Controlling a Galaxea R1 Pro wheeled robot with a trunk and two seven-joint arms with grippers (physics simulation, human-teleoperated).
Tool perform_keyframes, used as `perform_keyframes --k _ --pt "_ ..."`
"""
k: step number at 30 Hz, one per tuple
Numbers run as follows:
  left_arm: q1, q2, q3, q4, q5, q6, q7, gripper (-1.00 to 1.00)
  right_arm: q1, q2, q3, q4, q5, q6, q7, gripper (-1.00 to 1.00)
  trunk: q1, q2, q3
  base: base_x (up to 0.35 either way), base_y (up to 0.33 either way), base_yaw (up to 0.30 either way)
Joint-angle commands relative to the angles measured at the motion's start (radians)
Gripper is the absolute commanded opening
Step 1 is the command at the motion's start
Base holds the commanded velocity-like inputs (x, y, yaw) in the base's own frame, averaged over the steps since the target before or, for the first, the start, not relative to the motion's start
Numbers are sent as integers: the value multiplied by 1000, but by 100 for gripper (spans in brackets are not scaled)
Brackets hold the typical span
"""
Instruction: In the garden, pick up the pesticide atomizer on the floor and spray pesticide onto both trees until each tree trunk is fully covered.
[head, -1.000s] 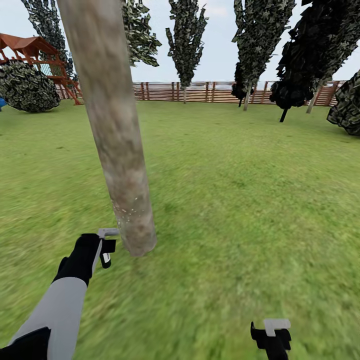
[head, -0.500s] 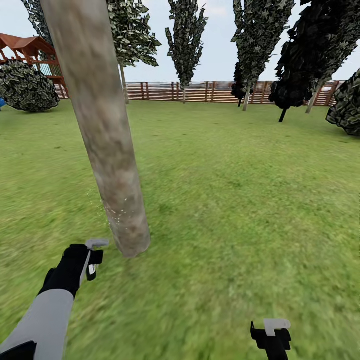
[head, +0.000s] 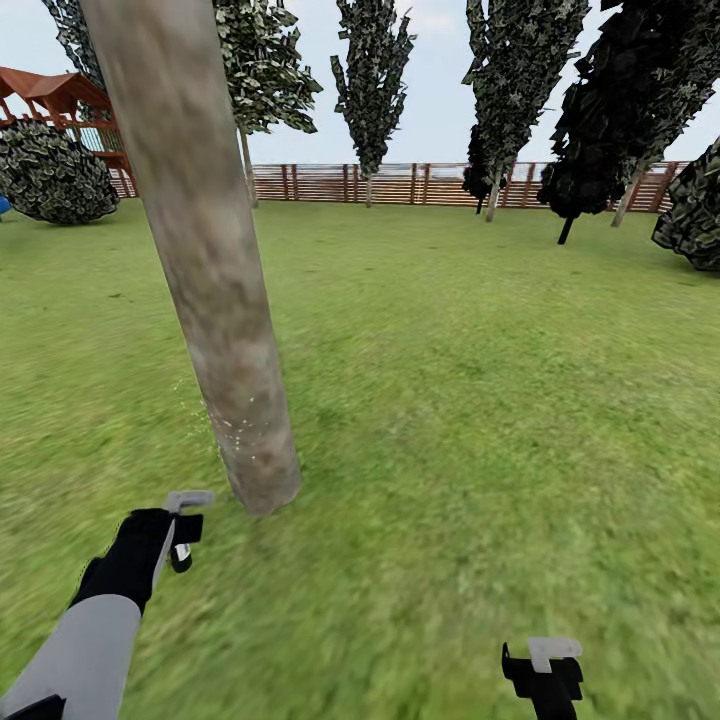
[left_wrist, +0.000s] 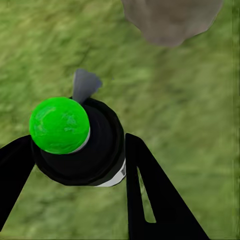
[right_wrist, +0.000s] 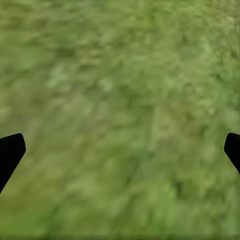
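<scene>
tree trunk (head: 215, 300): mottled grey-brown and pale beige, small white specks near the base. floor (head: 480, 400): blurry green grass. fence (head: 400, 183): brown horizontal slats. atomizer (left_wrist: 80, 142): black body, bright green cap, grey nozzle. left gripper (head: 183, 525): black with a grey tip, fingers (left_wrist: 150, 195) black. playset (head: 70, 105): red-brown. background trees (head: 372, 70): dark speckled foliage.

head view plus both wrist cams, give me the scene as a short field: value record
left gripper: shut on pesticide atomizer, green-capped, grey nozzle toward trunk
right gripper: open, nothing held, over grass
tree trunk: thick, mottled grey-brown, tilted in view, pale specks near base
floor: green grass
background: wooden fence, leafy trees, play structure
</scene>
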Motion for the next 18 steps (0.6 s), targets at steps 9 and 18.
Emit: perform_keyframes --k 9,18 --pt "-1 -31 6 -5 -19 -38 -11 -100 -1 0 -7 1 11 -3 -4 100 0 0 -1 31 -68 0" --pt "-1 -38 7 -4 -15 -40 -11 -100 -1 0 -7 1 10 -3 -4 100 0 0 -1 38 -266 80"
